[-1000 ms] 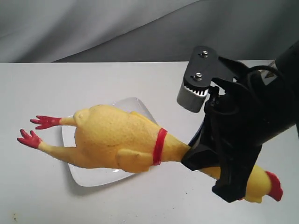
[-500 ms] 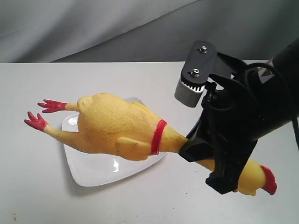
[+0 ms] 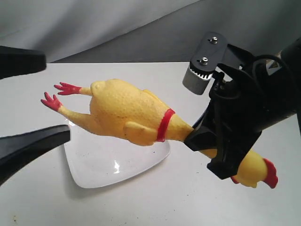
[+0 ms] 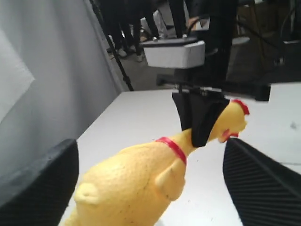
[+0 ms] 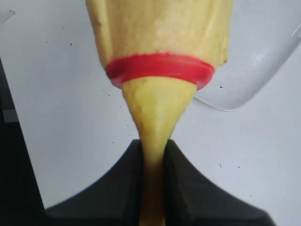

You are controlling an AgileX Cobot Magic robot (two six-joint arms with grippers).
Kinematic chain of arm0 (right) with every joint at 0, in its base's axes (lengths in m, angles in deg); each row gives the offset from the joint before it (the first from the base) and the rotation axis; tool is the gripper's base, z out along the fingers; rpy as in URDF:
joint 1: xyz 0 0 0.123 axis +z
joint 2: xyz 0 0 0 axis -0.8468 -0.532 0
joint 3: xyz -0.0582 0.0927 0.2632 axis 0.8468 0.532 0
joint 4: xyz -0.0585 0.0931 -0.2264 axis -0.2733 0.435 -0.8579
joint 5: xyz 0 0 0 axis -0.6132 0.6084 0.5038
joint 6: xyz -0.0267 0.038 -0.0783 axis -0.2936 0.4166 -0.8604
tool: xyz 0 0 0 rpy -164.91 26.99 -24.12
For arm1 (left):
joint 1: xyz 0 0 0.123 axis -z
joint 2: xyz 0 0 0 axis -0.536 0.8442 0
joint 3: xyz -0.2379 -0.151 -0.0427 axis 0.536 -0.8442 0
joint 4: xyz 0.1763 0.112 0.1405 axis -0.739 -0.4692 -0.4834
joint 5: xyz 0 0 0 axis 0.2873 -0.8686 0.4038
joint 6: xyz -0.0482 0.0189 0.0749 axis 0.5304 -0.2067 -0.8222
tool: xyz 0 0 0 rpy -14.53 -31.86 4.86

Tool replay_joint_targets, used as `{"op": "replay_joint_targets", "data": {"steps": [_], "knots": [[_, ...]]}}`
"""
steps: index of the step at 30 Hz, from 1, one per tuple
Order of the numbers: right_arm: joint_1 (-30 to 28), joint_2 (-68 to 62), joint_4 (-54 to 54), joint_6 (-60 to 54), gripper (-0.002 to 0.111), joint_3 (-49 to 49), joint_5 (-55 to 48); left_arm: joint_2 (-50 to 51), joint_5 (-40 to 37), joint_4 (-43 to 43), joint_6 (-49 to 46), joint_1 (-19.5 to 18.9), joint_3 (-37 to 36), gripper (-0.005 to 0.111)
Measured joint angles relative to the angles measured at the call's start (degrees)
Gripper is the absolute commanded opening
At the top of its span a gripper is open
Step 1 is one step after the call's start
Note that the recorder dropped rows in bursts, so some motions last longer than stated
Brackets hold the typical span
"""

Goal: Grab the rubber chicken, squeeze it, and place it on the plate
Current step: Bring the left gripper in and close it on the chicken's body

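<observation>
The yellow rubber chicken hangs in the air above the white plate, its body slanting up with the red feet highest. My right gripper is shut on the thin neck between the red collar band and the head, and the neck is pinched flat between its jaws. The red-combed head sticks out below the right gripper. My left gripper is open at the chicken's tail end. Its two black fingers stand wide on either side of the plump body, apart from it.
The plate lies on a white table with small dark specks. A grey backdrop hangs behind the table's far edge. The right arm's camera housing juts out above the chicken's neck.
The right gripper still holds the chicken in the air, feet end tilting upward. The left gripper's open fingers have come into view from the left, around the chicken's rear.
</observation>
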Motion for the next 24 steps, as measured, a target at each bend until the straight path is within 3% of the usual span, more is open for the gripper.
{"op": "replay_joint_targets", "data": {"steps": [3,8,11,14,16,21,24], "knots": [[0.0,0.0,0.4,0.0,0.000,0.0,0.0,4.5,-4.7,-0.6,-10.4,4.9,0.0,0.074],[-0.1,0.0,4.5,0.0,0.000,0.0,0.0,10.6,-21.4,-1.0,-35.4,19.5,0.0,0.076],[-0.1,0.0,5.2,0.0,0.000,0.0,0.1,13.2,-30.8,-0.9,-42.8,26.0,0.0,0.076],[-0.1,0.0,6.3,-0.7,0.000,0.0,0.1,17.0,-38.4,-0.9,-45.1,29.0,0.0,0.075],[-0.2,0.0,7.3,-1.3,0.000,0.0,0.0,19.2,-40.2,-0.9,-45.5,29.2,0.0,0.066],[-0.2,0.0,7.7,-1.6,0.000,0.1,0.7,20.6,-43.2,-1.0,-45.9,29.6,0.0,0.020],[-0.2,0.0,7.7,-1.6,0.000,0.1,0.9,20.6,-43.4,-1.1,-45.9,29.6,0.0,0.000]]}}
